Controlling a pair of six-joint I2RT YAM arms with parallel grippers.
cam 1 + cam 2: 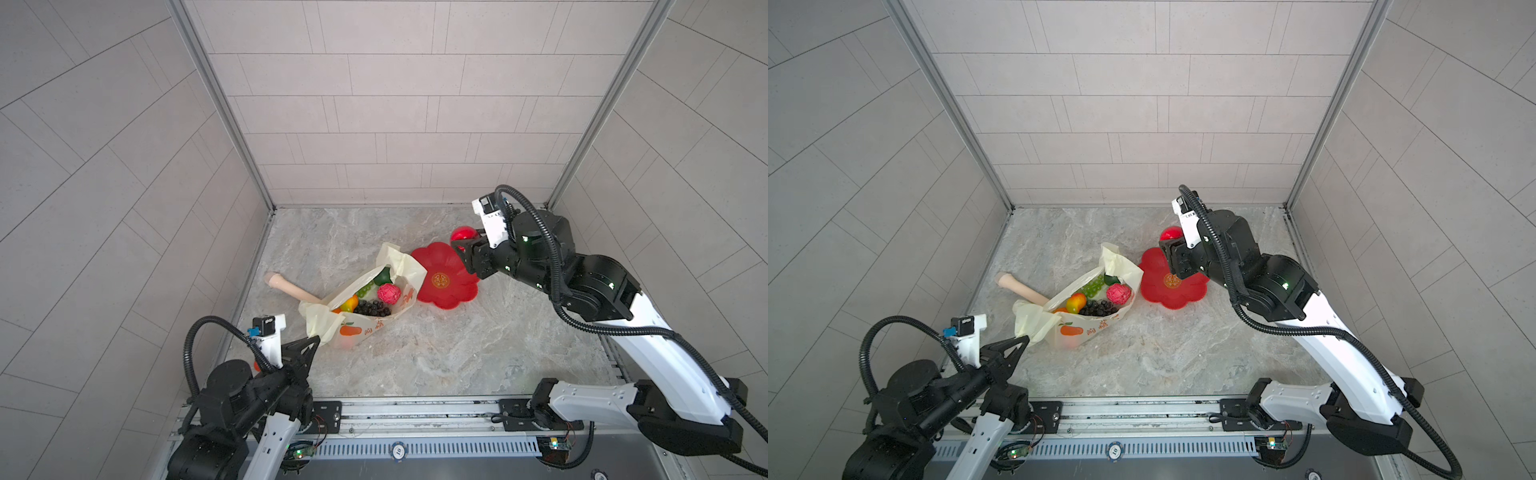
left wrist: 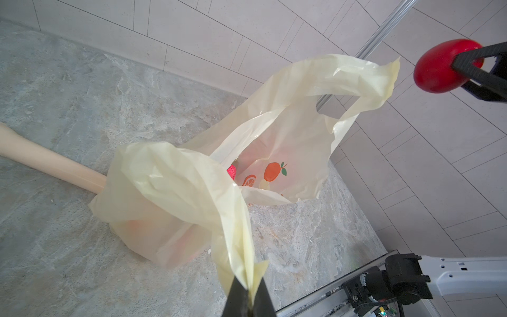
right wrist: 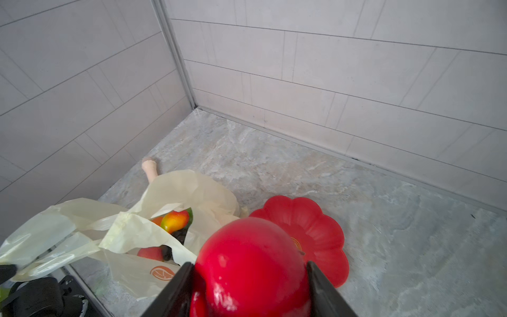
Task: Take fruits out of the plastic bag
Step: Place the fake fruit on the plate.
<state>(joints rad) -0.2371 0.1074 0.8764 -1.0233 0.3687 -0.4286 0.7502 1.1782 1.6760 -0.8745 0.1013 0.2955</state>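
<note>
The pale yellow plastic bag (image 1: pixel 365 330) lies open on the marble floor. Inside it I see fruits: dark grapes (image 1: pixel 372 308), a bumpy pink fruit (image 1: pixel 389 293), green grapes (image 1: pixel 365 287), a mango (image 1: pixel 349 304) and a dark green fruit (image 1: pixel 383 276). My left gripper (image 2: pixel 248 296) is shut on the bag's near handle (image 2: pixel 236 247), pulling it taut. My right gripper (image 3: pixel 249 264) is shut on a red apple (image 3: pixel 252 260), held in the air over the far edge of the red plate (image 1: pixel 449 303). The apple (image 1: pixel 1170 233) shows in both top views.
A beige stick (image 1: pixel 286 286) lies on the floor left of the bag, partly under it. The flower-shaped red plate (image 3: pixel 326 227) sits right of the bag. Tiled walls close three sides; a metal rail (image 1: pixel 415 409) runs along the front edge.
</note>
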